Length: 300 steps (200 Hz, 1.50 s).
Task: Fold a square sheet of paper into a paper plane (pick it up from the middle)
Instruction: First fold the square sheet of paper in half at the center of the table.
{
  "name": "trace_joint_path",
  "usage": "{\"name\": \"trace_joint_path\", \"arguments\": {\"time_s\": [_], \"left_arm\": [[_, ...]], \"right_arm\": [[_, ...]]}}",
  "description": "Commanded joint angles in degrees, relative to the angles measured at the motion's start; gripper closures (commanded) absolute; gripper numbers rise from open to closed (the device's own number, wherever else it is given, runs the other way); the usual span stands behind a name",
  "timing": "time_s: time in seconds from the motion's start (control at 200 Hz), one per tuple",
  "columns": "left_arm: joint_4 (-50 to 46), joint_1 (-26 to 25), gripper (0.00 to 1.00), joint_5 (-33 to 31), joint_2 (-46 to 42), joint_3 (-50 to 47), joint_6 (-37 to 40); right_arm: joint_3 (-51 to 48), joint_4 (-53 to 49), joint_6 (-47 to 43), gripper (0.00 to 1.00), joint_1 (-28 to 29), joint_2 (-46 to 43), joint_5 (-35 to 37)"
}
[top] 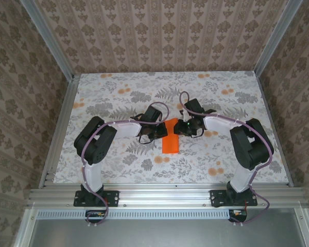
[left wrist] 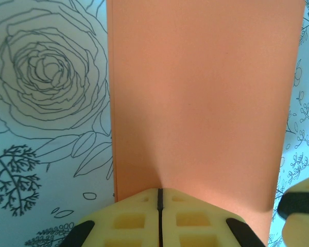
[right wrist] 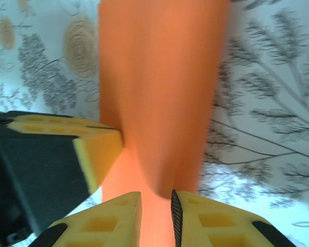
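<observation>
Enclosure walls (top: 154,31): beige damask pattern on three sides, metal posts at the far corners.

Table (top: 118,103): floral-print cover with grey leaves, line-drawn roses and pale-orange blooms. Metal rail along the near edge.

Left arm (top: 95,141): based at the near edge, left of centre. Elbow raised, forearm reaching in toward the middle of the table.

Right arm (top: 252,144): based at the near edge, right of centre. Same pose mirrored, forearm reaching in toward the middle.

Square sheet of paper (top: 171,143): bright orange and unmarked, folded into a long narrow strip. Flat at the middle of the table, long axis running from near edge to far edge with a slight tilt. Far end between the two grippers. Smooth face with straight side edges in the left wrist view (left wrist: 206,103). Lifted into a soft ridge near the fingers in the right wrist view (right wrist: 159,77).

Left gripper (top: 155,131): at the strip's left side, yellow pads pressed together (left wrist: 159,193), pinching the paper's edge, with a faint pucker in the paper at the seam. One pad (right wrist: 100,154) against the strip's left edge in the right wrist view.

Right gripper (top: 183,127): at the strip's right side, pads partly open (right wrist: 155,198), with a raised fold of the paper loose in the gap. One pad (left wrist: 304,206) just beside the strip's right edge in the left wrist view.
</observation>
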Motion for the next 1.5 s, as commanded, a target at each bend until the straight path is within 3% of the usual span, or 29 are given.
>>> {"name": "trace_joint_path", "arguments": {"time_s": [0.0, 0.23, 0.68, 0.92, 1.06, 1.28, 1.495], "left_arm": [[-6.2, -0.7, 0.92, -2.7, 4.3, -0.9, 1.5], [-6.5, -0.7, 0.92, -2.7, 4.3, -0.8, 1.7], [-7.1, -0.7, 0.92, -3.1, 5.7, -0.9, 1.5], [-6.8, -0.8, 0.92, -3.1, 5.6, -1.1, 1.5], [-6.6, -0.8, 0.92, -3.2, 5.7, -1.2, 1.4], [-6.7, -0.9, 0.92, -3.5, 5.8, -1.3, 1.2], [-6.7, -0.9, 0.93, -3.5, 5.9, -1.3, 1.2]], "right_arm": [[-0.8, 2.9, 1.1, 0.77, 0.5, 0.9, -3.3], [-1.1, 3.0, 1.5, 0.79, 0.4, 4.0, -2.9], [-4.8, 0.9, 0.1, 0.8, -2.8, 5.6, 4.8], [-4.8, 1.6, -0.2, 0.8, -1.5, -2.5, -3.1], [-5.5, 1.6, 0.1, 0.81, -0.6, -1.6, -5.2], [-8.3, 2.1, 1.1, 0.81, -0.6, 1.0, -4.5], [-9.1, -2.3, -0.4, 0.81, -0.4, -2.8, -0.2]]}}
